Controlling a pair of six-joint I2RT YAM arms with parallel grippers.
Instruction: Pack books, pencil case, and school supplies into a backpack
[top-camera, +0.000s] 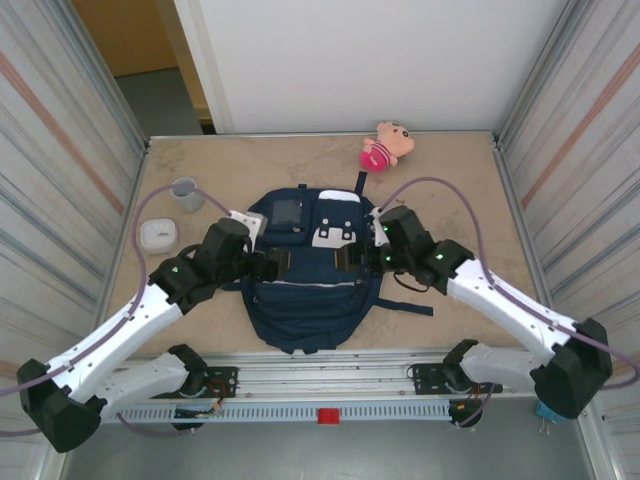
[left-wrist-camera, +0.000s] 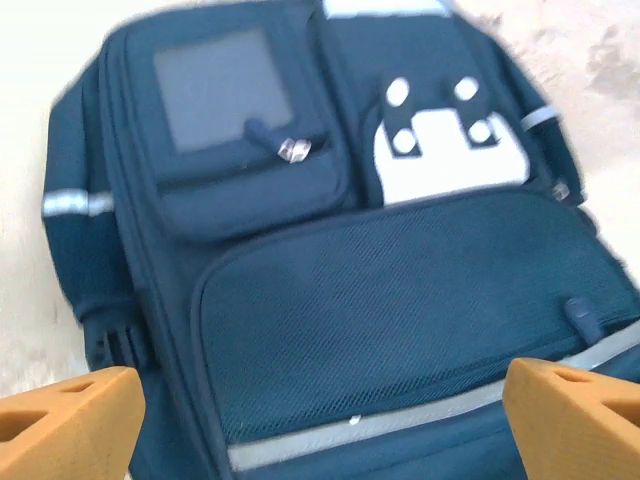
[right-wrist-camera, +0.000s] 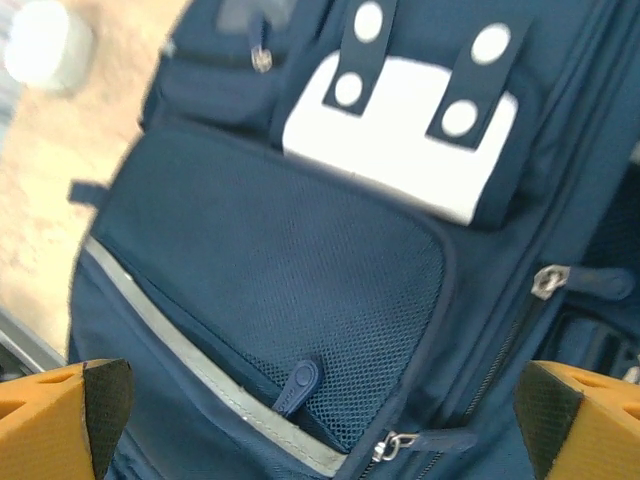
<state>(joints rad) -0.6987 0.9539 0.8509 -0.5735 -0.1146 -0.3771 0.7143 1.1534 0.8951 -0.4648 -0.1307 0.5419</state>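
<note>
The navy backpack (top-camera: 310, 295) lies flat mid-table with its front up, showing a white patch (top-camera: 335, 235) and grey trim. My left gripper (top-camera: 274, 265) hovers open over its left side, orange fingertips (left-wrist-camera: 70, 420) spread wide above the mesh front pocket (left-wrist-camera: 400, 300). My right gripper (top-camera: 351, 258) is open over the right side, with nothing between its fingertips (right-wrist-camera: 580, 415); a zip pull (right-wrist-camera: 298, 385) lies below it. The pockets look zipped. The books, pencil case and school supplies are hidden. A pale rounded piece (top-camera: 338, 197) sits at the backpack's top edge; I cannot tell what it is.
A grey cup (top-camera: 185, 193) and a white rounded box (top-camera: 158, 234) stand left of the backpack. A pink-and-tan plush toy (top-camera: 388, 145) lies at the back right. A small white flat piece (top-camera: 243, 217) shows beside the left wrist. Metal walls close in both sides.
</note>
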